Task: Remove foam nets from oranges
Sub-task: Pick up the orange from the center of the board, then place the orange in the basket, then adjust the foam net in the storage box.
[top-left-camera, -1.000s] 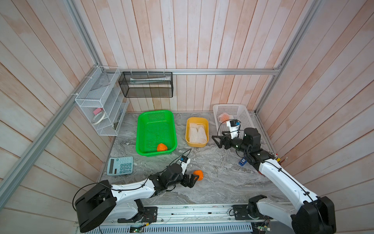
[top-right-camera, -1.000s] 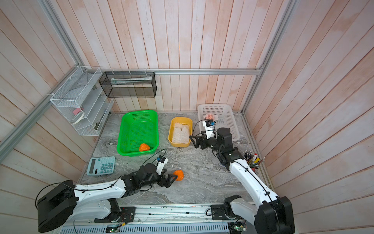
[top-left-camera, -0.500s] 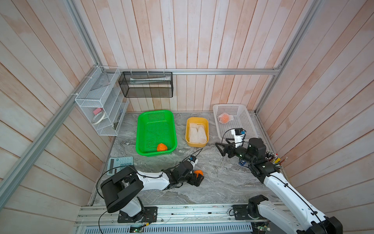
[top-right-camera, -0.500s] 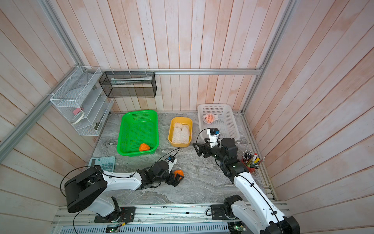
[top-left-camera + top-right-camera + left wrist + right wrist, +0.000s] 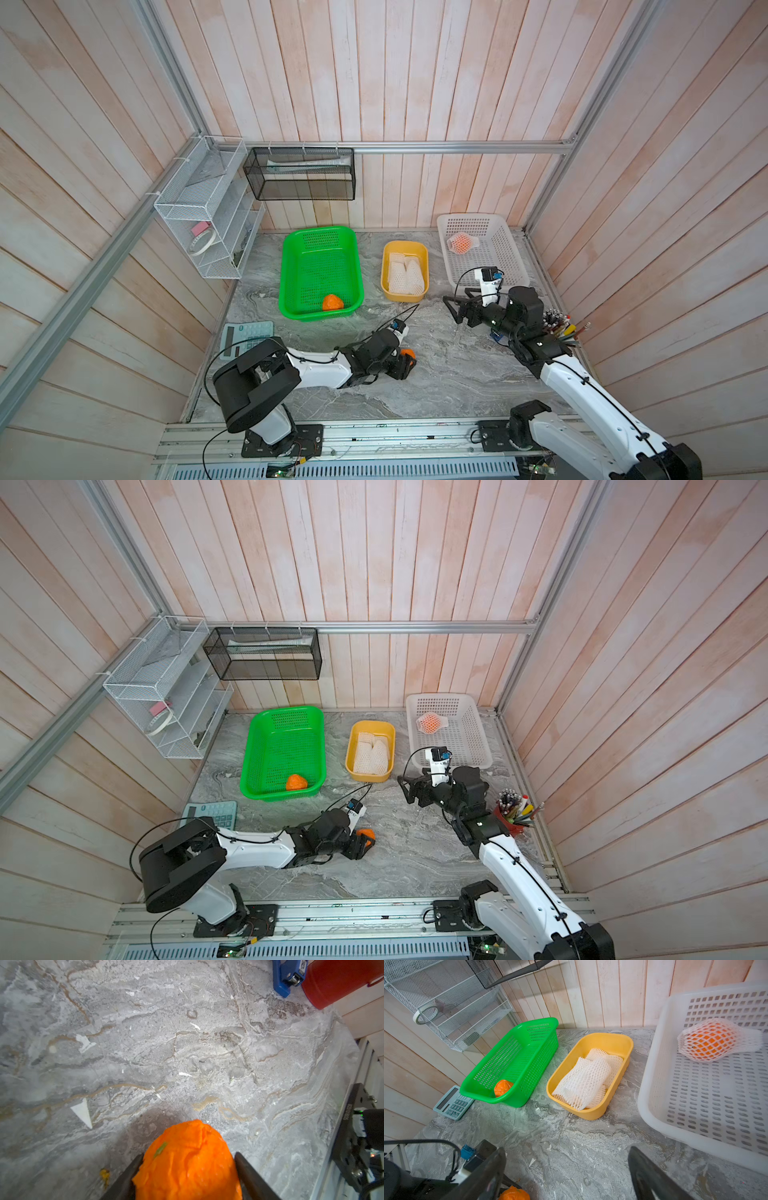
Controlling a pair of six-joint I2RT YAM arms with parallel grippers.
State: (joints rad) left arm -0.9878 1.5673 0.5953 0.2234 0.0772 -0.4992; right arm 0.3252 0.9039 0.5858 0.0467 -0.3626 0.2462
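A bare orange [image 5: 187, 1163] lies on the marble table near the front, and my left gripper [image 5: 407, 362] is shut on it, one dark finger against each side. A second bare orange [image 5: 332, 302] sits in the green basket [image 5: 286, 266]. Another orange wrapped in a white foam net [image 5: 461, 242] lies in the white basket [image 5: 515, 249]. Loose flattened foam nets [image 5: 587, 1080] fill the yellow tray [image 5: 405, 245]. Over the table in front of the white basket, my right gripper [image 5: 453, 309] hangs open and holds nothing.
A calculator [image 5: 247, 336] lies at the table's left front. A red pen cup [image 5: 557, 328] and a small blue object [image 5: 286, 976] stand by the right wall. Wire shelves [image 5: 208, 216] and a black mesh bin [image 5: 299, 174] hang on the walls.
The left gripper's jaws have closed onto the orange on the table. The right arm has drawn back from the white basket toward the front, still open.
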